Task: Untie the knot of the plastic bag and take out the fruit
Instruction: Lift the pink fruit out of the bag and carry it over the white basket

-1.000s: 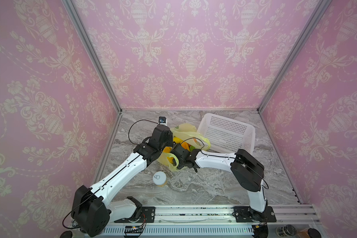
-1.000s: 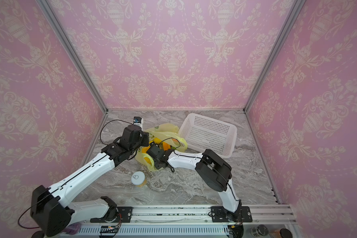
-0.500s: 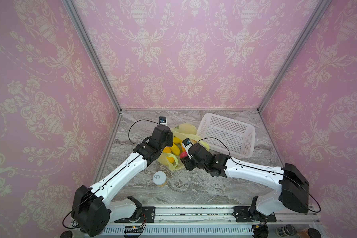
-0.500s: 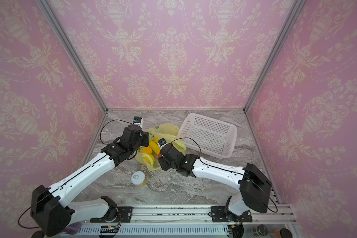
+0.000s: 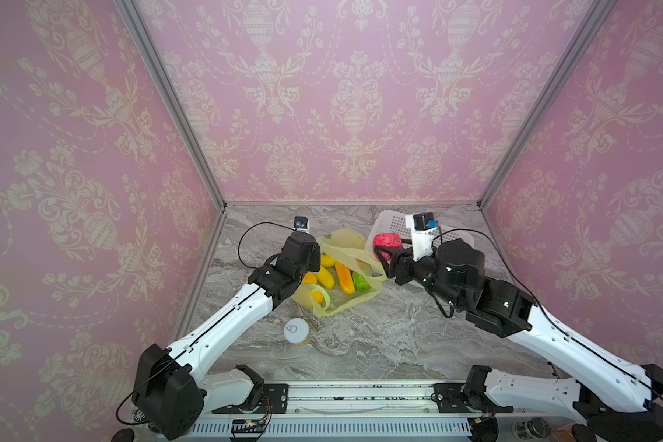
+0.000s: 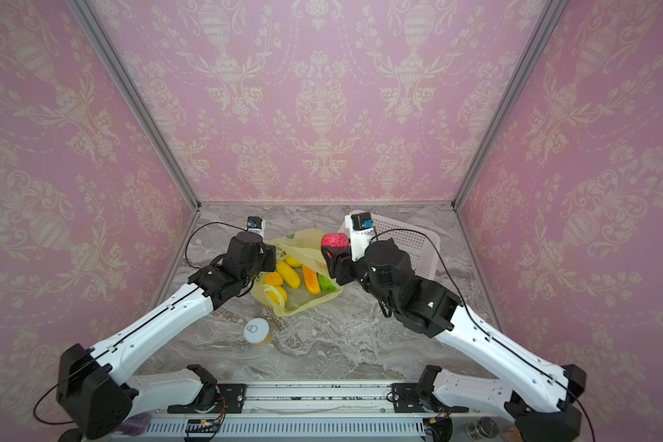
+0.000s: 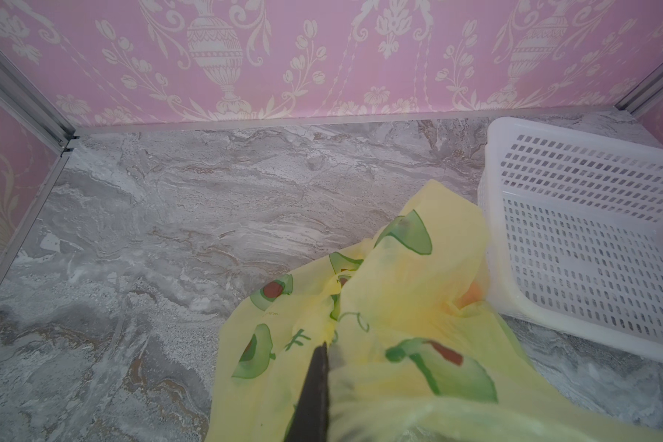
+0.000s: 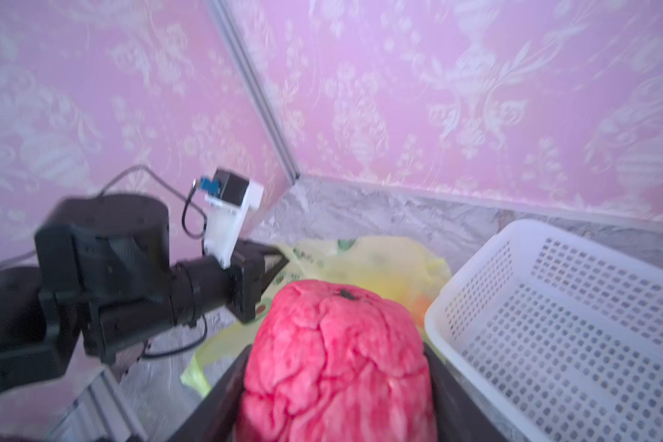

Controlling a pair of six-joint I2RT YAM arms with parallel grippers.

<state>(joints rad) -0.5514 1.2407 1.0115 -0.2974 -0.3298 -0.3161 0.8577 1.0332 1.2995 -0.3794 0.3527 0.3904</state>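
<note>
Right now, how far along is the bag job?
Done: the bag lies open, no knot showing. In hand: the right gripper holds a red fruit lifted beside the basket; the left gripper pinches the bag's film. Left: yellow, orange and green fruits inside the bag.

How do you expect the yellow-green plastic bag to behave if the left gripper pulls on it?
The plastic bag looks thin and floppy: it bunches into folds where the left gripper pinches it, so it would probably drape, not move as one. Its mouth lies open, so the loose fruit inside may roll out.
</note>
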